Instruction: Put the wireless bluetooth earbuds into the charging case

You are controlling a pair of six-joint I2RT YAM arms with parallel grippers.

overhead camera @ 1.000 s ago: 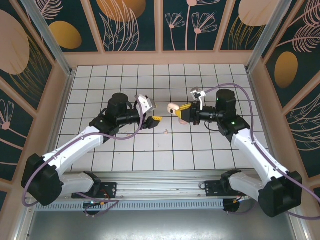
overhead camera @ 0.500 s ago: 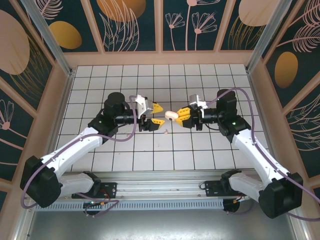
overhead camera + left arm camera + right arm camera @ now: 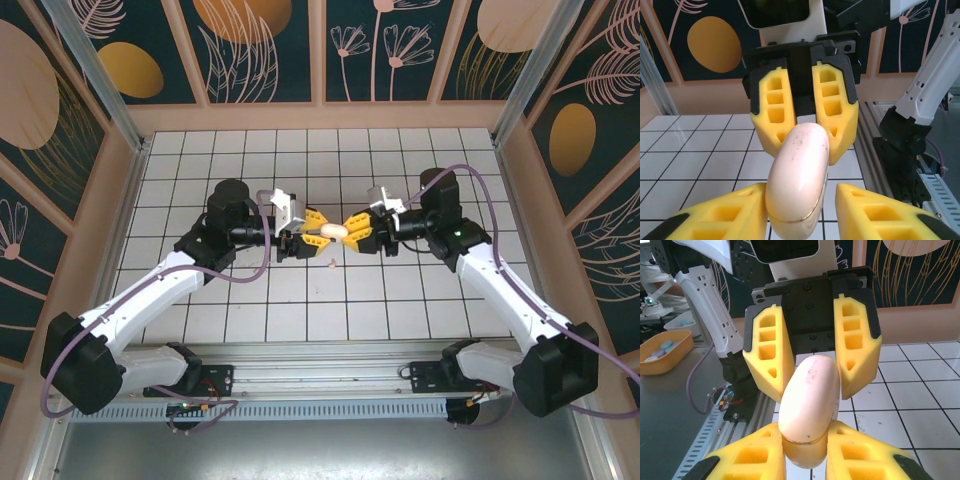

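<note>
White tiled table [image 3: 250,300], one earbud [image 3: 331,264]

Charging case [image 3: 799,165] lower end cut off at frame edge, loose earbud [image 3: 331,265] too small for detail

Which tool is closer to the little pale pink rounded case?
Right. The right tool is clamped on one end of the pale pink rounded charging case; the left tool straddles its other end, a gap showing beside one finger.

White tiled floor [image 3: 250,310], floral wall panels [image 3: 260,50]
</note>
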